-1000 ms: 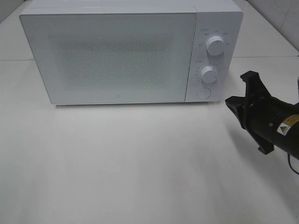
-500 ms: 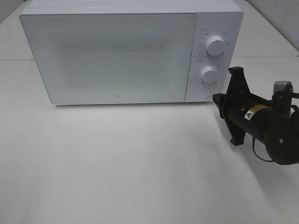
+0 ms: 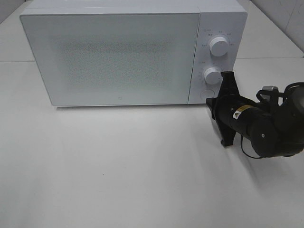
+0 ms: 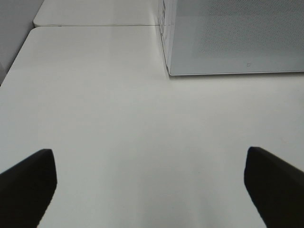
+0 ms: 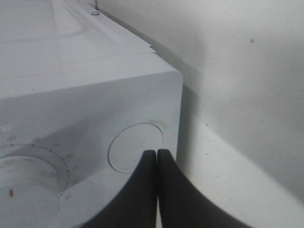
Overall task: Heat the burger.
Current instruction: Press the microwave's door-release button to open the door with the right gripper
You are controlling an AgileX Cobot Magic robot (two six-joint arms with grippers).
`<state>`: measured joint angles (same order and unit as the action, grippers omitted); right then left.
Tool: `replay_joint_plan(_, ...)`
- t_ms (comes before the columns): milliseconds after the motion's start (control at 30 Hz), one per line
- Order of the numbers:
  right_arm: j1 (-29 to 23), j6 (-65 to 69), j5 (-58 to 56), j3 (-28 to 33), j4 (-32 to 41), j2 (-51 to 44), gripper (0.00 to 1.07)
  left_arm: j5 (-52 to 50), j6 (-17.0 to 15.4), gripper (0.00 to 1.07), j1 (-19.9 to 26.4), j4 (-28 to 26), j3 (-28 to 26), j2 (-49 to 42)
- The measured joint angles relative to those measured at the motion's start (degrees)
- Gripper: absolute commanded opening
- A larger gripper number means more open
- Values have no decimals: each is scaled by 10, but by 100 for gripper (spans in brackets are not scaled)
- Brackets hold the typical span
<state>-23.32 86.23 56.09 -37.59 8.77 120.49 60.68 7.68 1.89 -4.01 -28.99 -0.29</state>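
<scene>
The right gripper point(image 5: 156, 154), clenched empty, now noses up to the microwave's point(image 3: 114, 57) round button point(image 5: 130, 142) after swinging in, likely to open the door; the left gripper point(image 4: 148, 156) hangs released.

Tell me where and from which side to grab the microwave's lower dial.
Pinch the lower dial across its round rim, coming straight at the control panel from the front: it stands out from the flat face as a short cylinder.

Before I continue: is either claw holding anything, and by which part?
Nothing is held. The right claw is shut empty, tips at the round button on the microwave; the left claw is open and empty.
</scene>
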Motion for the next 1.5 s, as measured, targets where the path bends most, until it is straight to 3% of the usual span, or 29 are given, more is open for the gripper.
replay_joint_plan(267,0,-1,0,-36,-1,22,0,0,0,105,0,0,0,0)
replay_joint_plan(1067,-5,-43,30,-48,27,34,0,0,0,105,0,0,0,0)
replay_joint_plan(1500,-5,-61,-70,-98,56,32,0,-1,0,105,0,0,0,0)
